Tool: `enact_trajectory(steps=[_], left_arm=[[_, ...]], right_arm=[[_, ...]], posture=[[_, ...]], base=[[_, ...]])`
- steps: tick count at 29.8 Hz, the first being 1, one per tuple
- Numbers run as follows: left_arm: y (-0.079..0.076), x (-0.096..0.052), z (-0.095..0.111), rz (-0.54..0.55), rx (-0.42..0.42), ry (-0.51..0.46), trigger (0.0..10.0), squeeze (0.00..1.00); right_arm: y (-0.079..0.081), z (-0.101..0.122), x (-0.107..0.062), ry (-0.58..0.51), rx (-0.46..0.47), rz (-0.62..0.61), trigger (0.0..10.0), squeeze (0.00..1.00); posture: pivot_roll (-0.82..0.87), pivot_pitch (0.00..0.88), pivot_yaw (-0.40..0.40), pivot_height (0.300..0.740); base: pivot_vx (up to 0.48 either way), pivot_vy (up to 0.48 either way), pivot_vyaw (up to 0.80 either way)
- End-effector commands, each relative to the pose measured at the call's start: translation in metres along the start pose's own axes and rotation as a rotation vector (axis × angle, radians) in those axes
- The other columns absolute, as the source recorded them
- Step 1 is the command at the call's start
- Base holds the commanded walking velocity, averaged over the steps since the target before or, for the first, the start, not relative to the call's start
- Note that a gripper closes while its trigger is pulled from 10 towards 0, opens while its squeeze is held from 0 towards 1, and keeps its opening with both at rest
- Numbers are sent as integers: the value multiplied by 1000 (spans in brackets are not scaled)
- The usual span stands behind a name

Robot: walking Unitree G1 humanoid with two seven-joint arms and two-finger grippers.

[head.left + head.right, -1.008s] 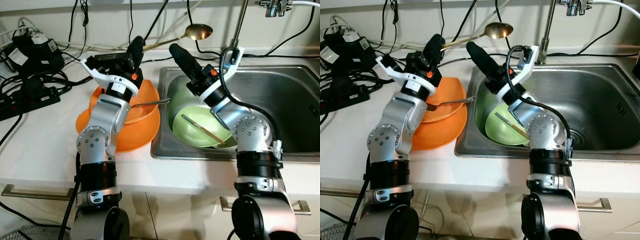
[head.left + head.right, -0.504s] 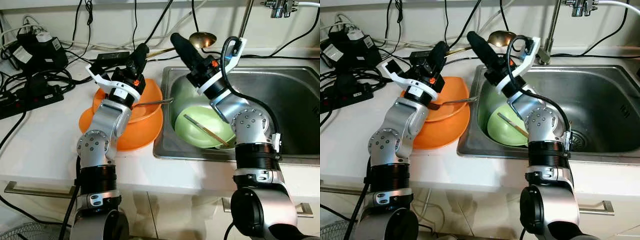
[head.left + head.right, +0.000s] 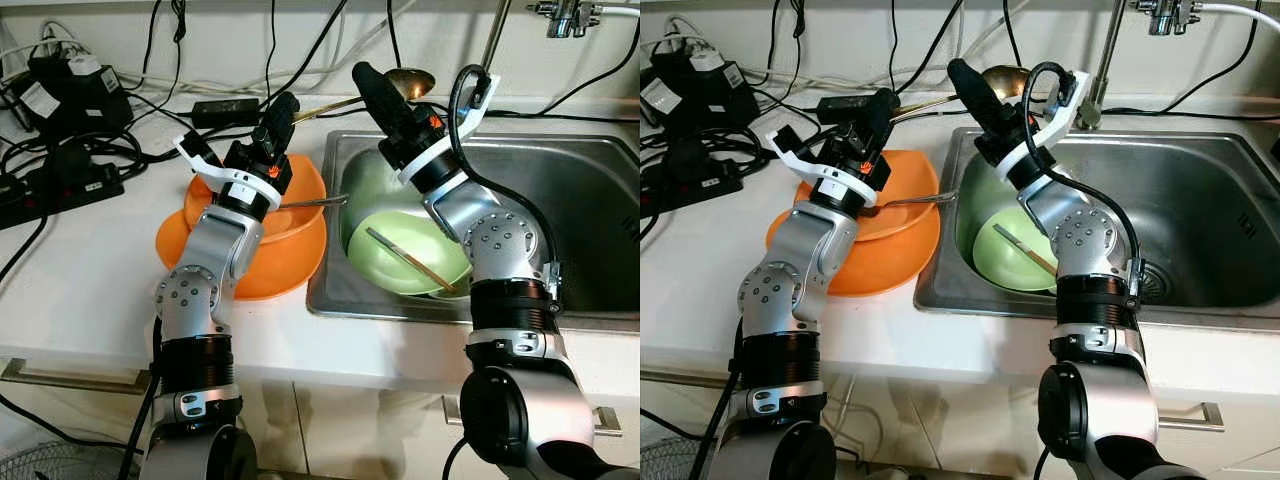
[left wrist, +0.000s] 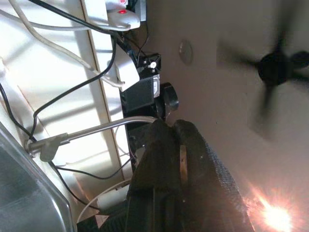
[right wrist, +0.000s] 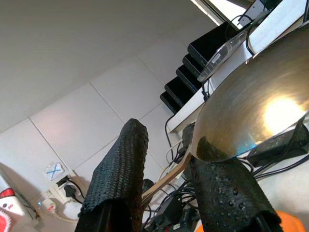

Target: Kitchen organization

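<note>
A gold long-handled spoon [image 3: 405,78] hangs in the air above the counter's back edge, and my left gripper [image 3: 285,104] is shut on the end of its handle. The two black fingers [image 4: 193,150] are pressed together in the left wrist view. My right gripper [image 3: 364,75] is raised over the sink's left corner, open, its fingers either side of the handle just below the spoon's bowl [image 5: 246,111]; I cannot tell if they touch it. Stacked orange plates [image 3: 255,265] lie under the left arm, and a fork [image 3: 310,203] rests across them.
The steel sink [image 3: 590,200] holds green bowls [image 3: 400,262] with a thin utensil [image 3: 412,260] across them. A tap [image 3: 494,35] rises behind the sink. Power strips, adapters and tangled cables [image 3: 60,165] crowd the counter's back left. White counter [image 3: 70,290] lies in front.
The view has shifted slightly. My right gripper has risen towards the spoon's bowl and now brackets the handle. The left gripper still holds the spoon, a little lower than before.
</note>
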State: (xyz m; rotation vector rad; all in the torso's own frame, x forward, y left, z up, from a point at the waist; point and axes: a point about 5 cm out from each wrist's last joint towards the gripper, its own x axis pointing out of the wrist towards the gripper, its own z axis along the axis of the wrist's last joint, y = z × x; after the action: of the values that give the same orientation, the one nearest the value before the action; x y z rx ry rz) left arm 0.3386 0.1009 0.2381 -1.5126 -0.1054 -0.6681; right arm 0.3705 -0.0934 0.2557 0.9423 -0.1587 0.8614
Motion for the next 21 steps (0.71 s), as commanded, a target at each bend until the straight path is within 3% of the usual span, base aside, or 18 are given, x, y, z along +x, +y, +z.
enact_trajectory(steps=[1, 21], left_arm=[[6, -2, -10, 4, -47, -17, 0, 0], [0, -6, -12, -3, -6, 38, 0, 0]], right_arm=[[5, 2, 8, -9, 2, 15, 0, 0], [2, -8, 16, -10, 36, -14, 0, 0]], posture=[[-69, 0, 41, 740], [-33, 0, 47, 740]], base=[[0, 0, 0], [0, 0, 0]])
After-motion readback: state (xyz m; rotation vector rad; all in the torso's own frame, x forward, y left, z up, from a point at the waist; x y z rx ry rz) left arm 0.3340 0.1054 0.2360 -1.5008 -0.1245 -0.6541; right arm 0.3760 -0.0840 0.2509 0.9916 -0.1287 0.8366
